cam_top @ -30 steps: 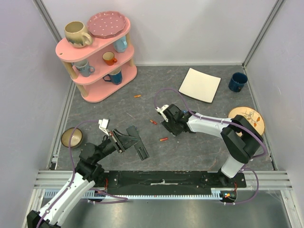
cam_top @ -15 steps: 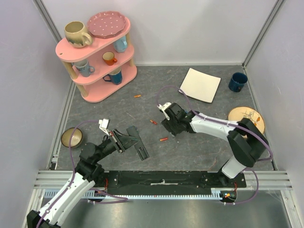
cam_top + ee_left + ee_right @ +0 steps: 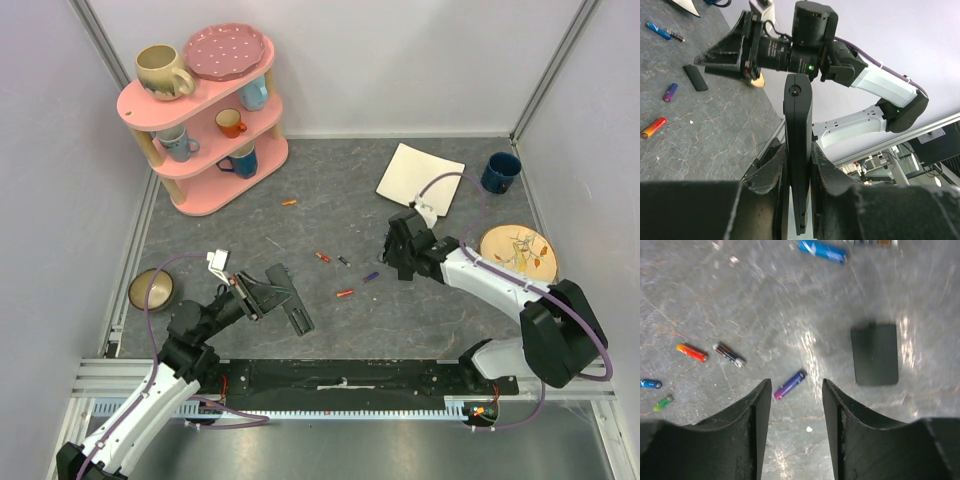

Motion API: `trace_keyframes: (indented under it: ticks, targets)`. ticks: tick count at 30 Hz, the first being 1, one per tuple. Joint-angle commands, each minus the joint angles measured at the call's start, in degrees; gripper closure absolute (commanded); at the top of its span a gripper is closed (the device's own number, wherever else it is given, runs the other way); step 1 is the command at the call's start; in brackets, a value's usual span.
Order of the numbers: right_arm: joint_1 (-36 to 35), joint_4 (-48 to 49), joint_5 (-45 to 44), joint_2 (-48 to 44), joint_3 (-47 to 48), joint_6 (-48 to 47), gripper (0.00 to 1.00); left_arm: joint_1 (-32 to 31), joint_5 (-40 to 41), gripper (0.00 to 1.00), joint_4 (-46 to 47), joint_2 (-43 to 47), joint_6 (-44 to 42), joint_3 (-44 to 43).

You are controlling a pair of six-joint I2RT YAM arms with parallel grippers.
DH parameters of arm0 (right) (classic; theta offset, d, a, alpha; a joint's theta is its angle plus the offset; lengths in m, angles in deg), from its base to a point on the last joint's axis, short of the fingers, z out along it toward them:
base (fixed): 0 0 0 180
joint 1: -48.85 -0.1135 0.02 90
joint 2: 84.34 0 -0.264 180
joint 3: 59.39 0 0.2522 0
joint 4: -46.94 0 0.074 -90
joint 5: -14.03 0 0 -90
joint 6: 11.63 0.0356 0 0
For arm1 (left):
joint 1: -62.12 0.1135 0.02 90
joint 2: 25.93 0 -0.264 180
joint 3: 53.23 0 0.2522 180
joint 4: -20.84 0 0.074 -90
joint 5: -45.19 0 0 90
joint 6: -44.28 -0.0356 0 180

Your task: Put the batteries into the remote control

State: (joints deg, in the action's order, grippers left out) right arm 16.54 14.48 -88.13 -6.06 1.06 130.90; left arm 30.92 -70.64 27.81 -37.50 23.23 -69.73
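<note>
My left gripper (image 3: 262, 292) is shut on the black remote control (image 3: 292, 303) and holds it edge-on above the table; in the left wrist view the remote (image 3: 798, 125) stands clamped between the fingers (image 3: 769, 172). My right gripper (image 3: 388, 262) is open and empty, hovering over the mat. A purple battery (image 3: 789, 384) lies on the mat between its fingertips. An orange-red battery (image 3: 692, 352), a black one (image 3: 730, 354), a blue one (image 3: 650, 384) and a green one (image 3: 662, 402) lie to its left. In the top view I see the purple (image 3: 371, 276) and an orange-red battery (image 3: 344, 293).
A flat black battery cover (image 3: 875, 354) lies on the mat by the right gripper. A pink shelf with mugs (image 3: 205, 120) stands back left, a small bowl (image 3: 152, 289) at the left. A white plate (image 3: 421, 178), a blue mug (image 3: 500, 172) and a patterned plate (image 3: 518, 250) are on the right.
My right arm has swung to the right, away from the middle batteries, uncovering a black and a purple battery. The left arm has not moved and keeps hold of the remote.
</note>
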Motion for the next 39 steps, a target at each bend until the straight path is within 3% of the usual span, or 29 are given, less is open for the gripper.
trace_keyframes:
  ticks: [1, 5, 14, 35, 39]
  targets:
    - [-3.10, -1.33, -5.40, -0.77, -0.56, 15.67, 0.52, 0.18, 0.07, 0.98, 2.73, 0.06, -1.10, 9.95]
    - [-7.23, -5.64, -9.45, 2.83, 3.48, 19.35, 0.54, 0.18, 0.25, 0.98, 3.26, -0.12, -0.92, 10.39]
    - [-9.78, -6.61, -9.81, 10.49, 4.72, 25.59, 0.54, 0.18, -0.72, 0.98, 3.88, 0.23, -0.57, 10.74]
    - [-9.87, -8.37, -11.48, 16.55, 6.39, 27.27, 0.59, 0.18, -0.46, 0.98, 3.44, 0.67, -0.48, 11.36]
    - [-9.79, -8.46, -11.48, 17.34, 6.30, 26.66, 0.65, 0.18, -0.46, 0.98, 3.53, 0.59, -0.48, 11.36]
